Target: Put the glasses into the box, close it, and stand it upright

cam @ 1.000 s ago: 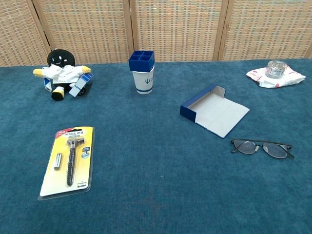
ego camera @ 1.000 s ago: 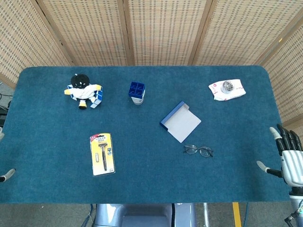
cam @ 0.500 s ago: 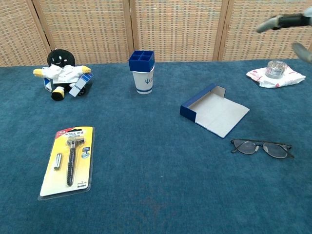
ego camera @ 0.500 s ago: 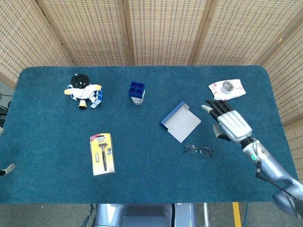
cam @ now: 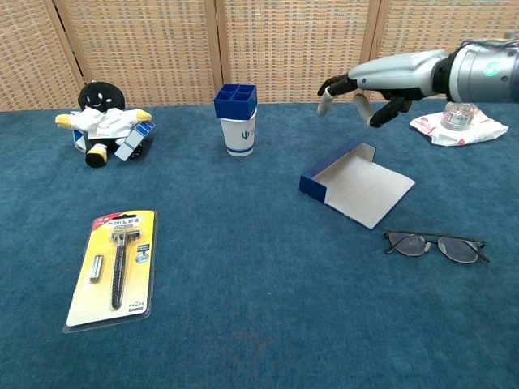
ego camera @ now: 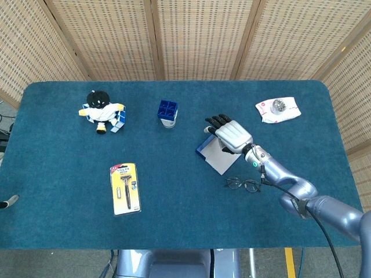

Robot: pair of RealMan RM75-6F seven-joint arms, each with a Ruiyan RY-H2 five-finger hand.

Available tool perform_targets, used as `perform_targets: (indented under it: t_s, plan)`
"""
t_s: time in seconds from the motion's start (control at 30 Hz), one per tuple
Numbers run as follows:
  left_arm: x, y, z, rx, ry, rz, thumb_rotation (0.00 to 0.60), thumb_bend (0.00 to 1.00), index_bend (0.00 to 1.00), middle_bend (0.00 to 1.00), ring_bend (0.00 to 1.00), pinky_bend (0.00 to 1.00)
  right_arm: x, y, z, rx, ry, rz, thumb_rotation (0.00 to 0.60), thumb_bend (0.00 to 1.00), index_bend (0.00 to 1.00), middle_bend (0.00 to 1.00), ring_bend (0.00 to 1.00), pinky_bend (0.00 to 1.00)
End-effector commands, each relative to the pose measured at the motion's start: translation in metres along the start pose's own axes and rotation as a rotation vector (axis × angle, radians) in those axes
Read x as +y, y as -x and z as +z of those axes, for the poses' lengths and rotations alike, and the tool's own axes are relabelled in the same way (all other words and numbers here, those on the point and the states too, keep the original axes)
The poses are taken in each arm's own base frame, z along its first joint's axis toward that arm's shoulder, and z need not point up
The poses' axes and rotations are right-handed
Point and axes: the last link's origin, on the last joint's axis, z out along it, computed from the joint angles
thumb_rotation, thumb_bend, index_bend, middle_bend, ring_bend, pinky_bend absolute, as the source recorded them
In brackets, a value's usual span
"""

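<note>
Nearby, blue cup (cam: 236, 120) and razor pack (cam: 114, 268); right robot hand (cam: 366, 87) empty, fingers apart, seemingly above box (cam: 357, 189).

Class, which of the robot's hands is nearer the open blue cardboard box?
Right. The right hand hovers above the open blue cardboard box; the left hand barely shows at the table's far left edge.

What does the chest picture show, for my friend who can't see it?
The robot's right hand hovers open above an open blue box on a blue table, with glasses lying beside the box. Farther left are a cup, a plush toy and a packaged razor.
</note>
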Motion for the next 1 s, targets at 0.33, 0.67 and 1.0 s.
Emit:
perform_targets:
  t_s: [0.33, 0.67, 1.0]
  plan:
    - [0.001, 0.005, 0.012, -0.03, -0.028, 0.009, 0.6, 0.0, 0.0, 0.0, 0.0, 0.0, -0.005, 0.029, 0.062, -0.151, 0.131, 0.029, 0.6, 1.0, 0.21, 0.1, 0.0, 0.1]
    - [-0.003, 0.005, 0.018, -0.045, -0.051, 0.0, 0.6, 0.0, 0.0, 0.0, 0.0, 0.0, -0.001, 0.044, 0.078, -0.217, 0.201, -0.002, 0.6, 1.0, 0.23, 0.18, 0.0, 0.1]
    - [0.0, 0.009, 0.019, -0.056, -0.045, 0.016, 0.6, 0.0, 0.0, 0.0, 0.0, 0.0, 0.039, 0.044, 0.063, -0.237, 0.302, -0.074, 0.6, 1.0, 0.3, 0.31, 0.0, 0.1]
